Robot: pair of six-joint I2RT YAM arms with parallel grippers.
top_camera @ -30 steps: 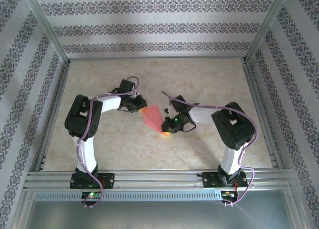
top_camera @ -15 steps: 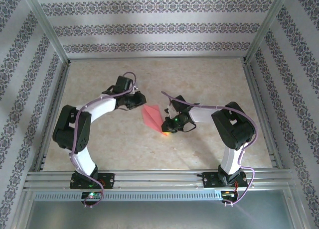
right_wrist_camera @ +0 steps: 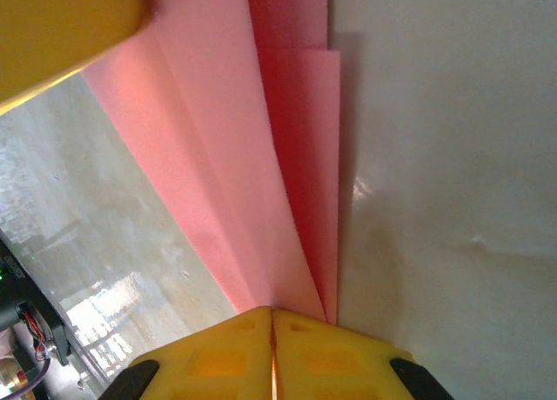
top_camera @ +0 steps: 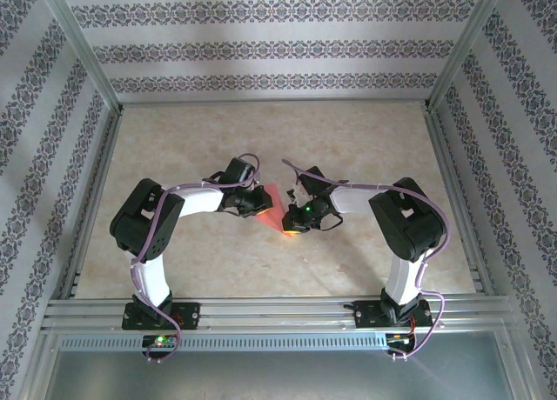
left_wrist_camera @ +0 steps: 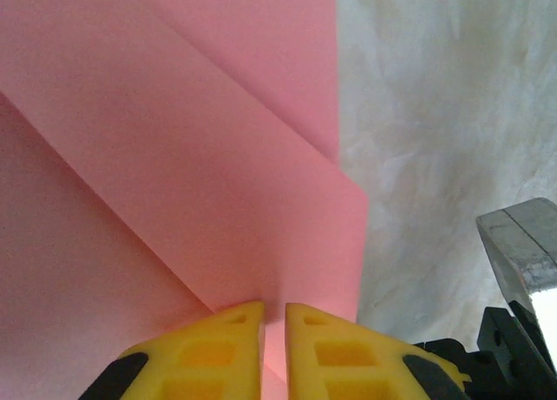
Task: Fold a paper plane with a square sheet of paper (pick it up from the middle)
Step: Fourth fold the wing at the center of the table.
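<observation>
I see left gripper (top_camera: 255, 205) nearly closed over folded pink paper (top_camera: 275, 202), near table (top_camera: 348, 139) centre. Right gripper (top_camera: 291, 224) clamped tight on the paper's opposite end. Paper spans between both, layers fanned, creases visible.

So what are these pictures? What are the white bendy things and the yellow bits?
The white bendy things are two robot arms, a left arm and a right arm, bolted to a table. One picture looks down from above. The other two come from little cameras on each arm's wrist, so you see its yellow fingers up close. Between the arms is a pink paper, already folded into layers. The left fingers are slightly apart over it, and the right fingers are pinched shut on one edge. The job is folding it into a plane.
</observation>
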